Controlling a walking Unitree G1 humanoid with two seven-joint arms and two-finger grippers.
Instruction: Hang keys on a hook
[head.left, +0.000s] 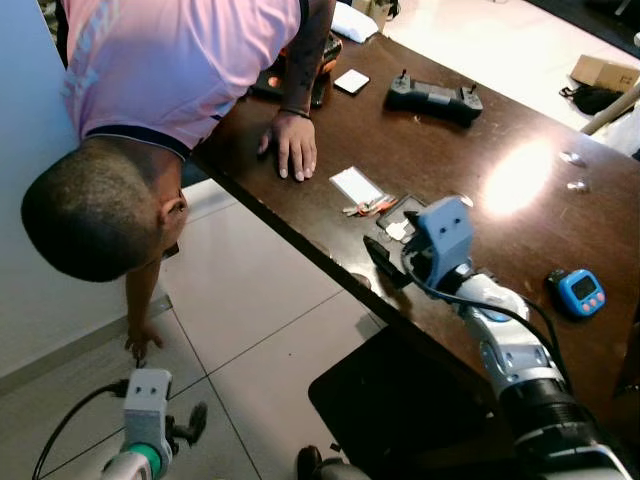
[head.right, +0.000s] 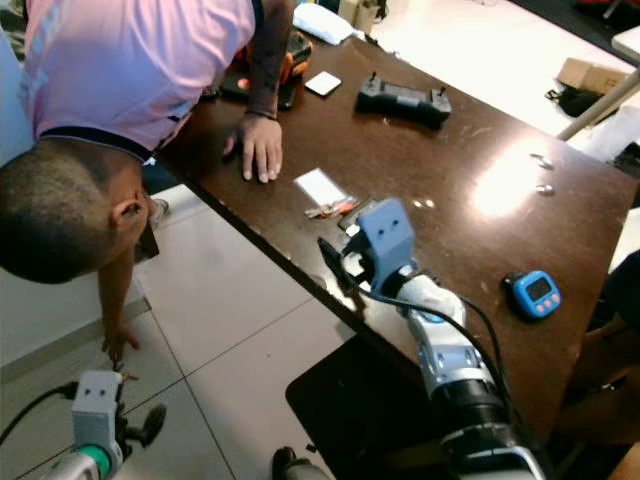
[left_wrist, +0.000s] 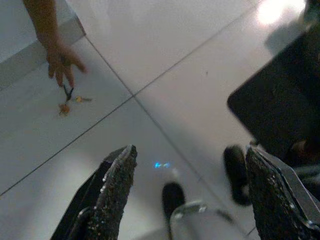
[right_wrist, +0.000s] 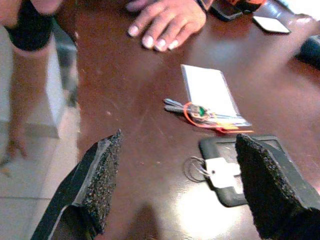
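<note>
The right gripper (right_wrist: 175, 185) hovers spread over the near edge of the table (head.left: 470, 170). Just beyond its fingers lie keys (right_wrist: 197, 111) on a red ring, beside a white card (right_wrist: 207, 92) and a dark phone (right_wrist: 250, 165). A person's hand (head.left: 290, 143) rests farther left. The left gripper (left_wrist: 192, 195) hangs spread above the floor (left_wrist: 165, 45), where another hand (left_wrist: 60, 60) touches what may be more keys.
</note>
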